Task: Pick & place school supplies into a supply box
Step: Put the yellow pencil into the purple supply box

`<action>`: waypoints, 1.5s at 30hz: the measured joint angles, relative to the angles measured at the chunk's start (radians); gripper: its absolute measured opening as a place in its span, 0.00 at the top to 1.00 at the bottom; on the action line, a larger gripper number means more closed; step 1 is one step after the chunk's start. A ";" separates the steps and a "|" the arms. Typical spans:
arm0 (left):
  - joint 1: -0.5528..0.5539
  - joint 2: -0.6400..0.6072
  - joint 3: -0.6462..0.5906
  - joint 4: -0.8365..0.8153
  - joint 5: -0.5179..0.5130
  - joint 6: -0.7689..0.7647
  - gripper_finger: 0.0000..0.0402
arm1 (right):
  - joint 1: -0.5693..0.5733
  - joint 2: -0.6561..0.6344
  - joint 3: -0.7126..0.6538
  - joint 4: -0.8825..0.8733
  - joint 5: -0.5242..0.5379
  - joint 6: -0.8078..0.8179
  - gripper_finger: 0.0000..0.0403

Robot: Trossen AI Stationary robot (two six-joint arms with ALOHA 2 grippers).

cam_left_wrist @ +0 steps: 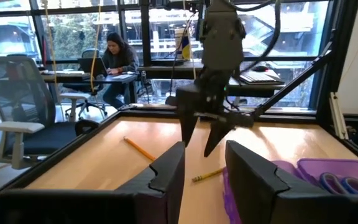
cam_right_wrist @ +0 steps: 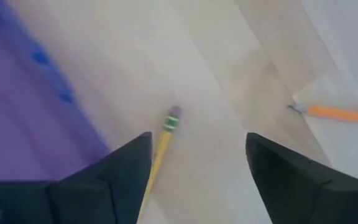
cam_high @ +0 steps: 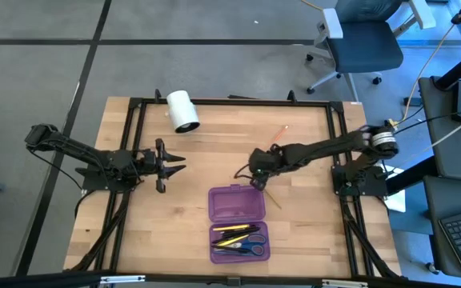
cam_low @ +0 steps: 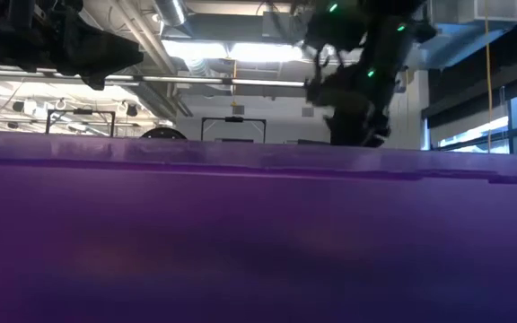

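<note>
The purple supply box [cam_high: 238, 224] lies open near the table's front edge. Its near half [cam_high: 239, 243] holds several pens and pencils and blue-handled scissors [cam_left_wrist: 340, 183]. A yellow pencil [cam_right_wrist: 165, 134] lies flat on the table just right of the box's far half. An orange pencil [cam_high: 278, 134] lies farther back. My right gripper [cam_high: 256, 178] hangs open above the yellow pencil's eraser end, fingers pointing steeply down, nothing between them. My left gripper [cam_left_wrist: 201, 177] waits open and level at the table's left [cam_high: 174, 164].
A white roll [cam_high: 182, 110] lies at the table's far left. A black frame [cam_high: 230, 102] runs around the tabletop. In the low view the box's purple wall [cam_low: 258, 242] fills the lower picture. A person sits at a desk [cam_left_wrist: 114, 59] beyond the table.
</note>
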 joint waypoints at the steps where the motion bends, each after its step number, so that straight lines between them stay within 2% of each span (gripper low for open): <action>1: 0.000 0.000 0.000 0.000 -0.005 0.000 0.72 | -0.009 0.030 0.024 -0.031 0.000 -0.002 0.35; 4: 0.000 0.000 0.000 0.000 -0.006 0.000 0.72 | -0.032 0.112 0.086 -0.105 -0.015 0.004 0.35; 8: 0.000 0.000 0.000 0.000 -0.005 0.000 0.73 | -0.046 0.194 0.150 -0.111 -0.077 0.004 0.35; 11: 0.000 0.000 0.000 0.000 -0.005 -0.001 0.73 | -0.047 0.236 0.190 -0.121 -0.081 0.006 0.35; 19: 0.000 0.000 0.000 0.000 -0.004 -0.001 0.72 | -0.049 0.275 0.205 -0.137 -0.134 0.085 0.35; 28: 0.000 0.000 0.000 0.000 -0.003 -0.002 0.73 | -0.075 0.288 0.204 -0.136 -0.186 0.088 0.36; 45: 0.000 0.000 0.000 0.000 -0.003 -0.001 0.72 | -0.094 0.290 0.203 -0.131 -0.184 0.083 0.68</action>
